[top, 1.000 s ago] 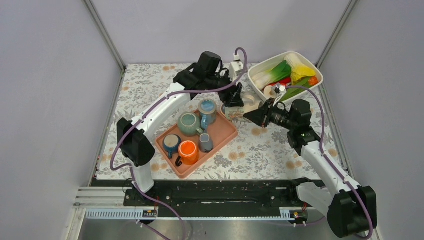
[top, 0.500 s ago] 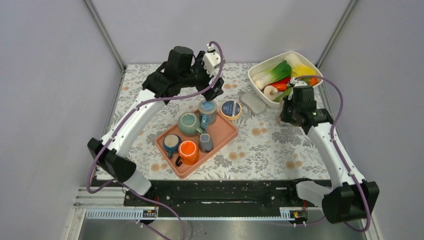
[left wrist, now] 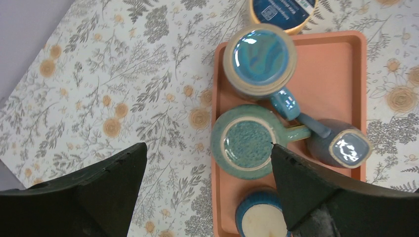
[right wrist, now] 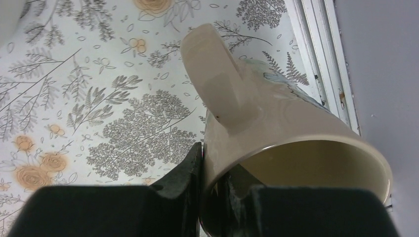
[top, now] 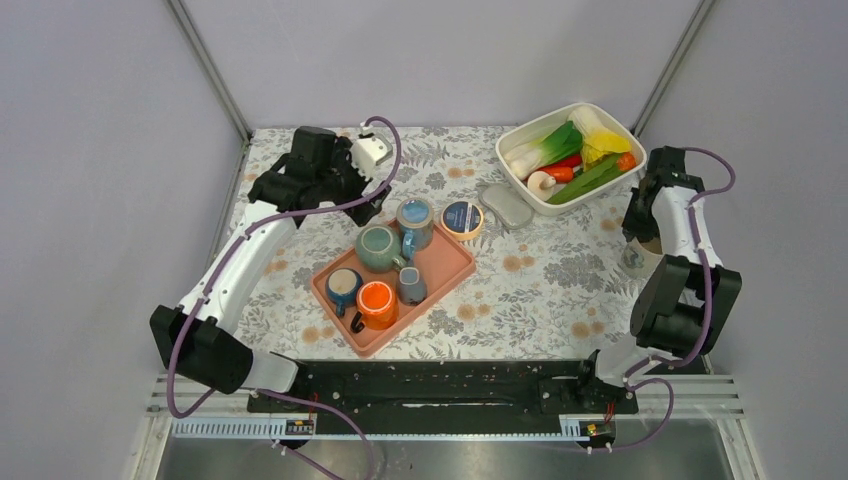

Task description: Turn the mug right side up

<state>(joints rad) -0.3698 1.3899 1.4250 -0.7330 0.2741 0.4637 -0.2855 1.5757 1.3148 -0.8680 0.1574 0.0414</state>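
Your right gripper (right wrist: 210,170) clamps the mug (right wrist: 276,123) (tilted, handle up) near the right edge of the table (right wrist: 99,89); your left gripper (left wrist: 207,150) gapes wide over the tray (left wrist: 341,79).

Found left gripper (left wrist: 203,150) withdrawn from mid-table, where it sat close beside the cream mug (right wrist: 276,113) a second ago. Now placed over the far-left edge of the orange tray (top: 440,275). Found its jaws spread wide, against part-closed before. Noted left arm swung back and leftward.

Found right gripper (right wrist: 213,163) gone from the centre to the table's right edge, arm folded back on itself. Logged the cream mug carried along with it: rim pinched, one finger inside and one outside, body tilted, handle uppermost.

Now able to see round blue-lidded tin (top: 462,217) and grey oval dish (top: 507,207), hidden under the grippers a second ago.
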